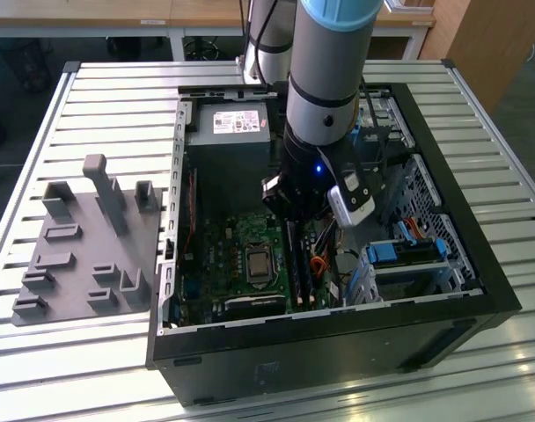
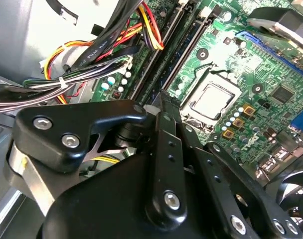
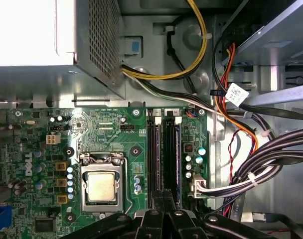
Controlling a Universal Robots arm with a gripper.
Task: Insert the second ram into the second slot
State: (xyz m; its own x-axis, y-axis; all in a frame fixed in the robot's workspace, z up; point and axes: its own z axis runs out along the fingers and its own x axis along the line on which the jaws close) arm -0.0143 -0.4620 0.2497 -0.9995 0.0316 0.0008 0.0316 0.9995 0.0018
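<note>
1. The open computer case [image 1: 479, 264] lies on the slatted bench [image 1: 109, 97] and takes up the centre and right of the exterior view. The arm reaches down into the case at mid-frame.
2. The end effector [image 3: 164, 196] is narrow. In the first wrist view its fingertips [image 3: 156, 199] are drawn together with nothing visible between them. They hang over the near end of the two memory slots [image 3: 154, 154], beside the processor socket [image 3: 101, 186].
3. The second ram [image 3: 171, 154] appears as a thin dark strip standing edge-on in the slot farther from the socket. This is my reading, since the stick's face is hidden. I cannot tell whether it is fully seated or whether the end clips have closed.
4. Risk: the fingertips sit near one end of the slots, not over the middle. Pressing there could tilt the stick, seating one end while the other rides high.
5. Risk: if the notch is off its key, more downward force would strain the motherboard [image 3: 136, 129] or the slot.
6. Risk: the cable bundle [image 3: 271, 154] runs just beside the slots. It could snag on the end effector's linkage and drag across the stick.
</note>
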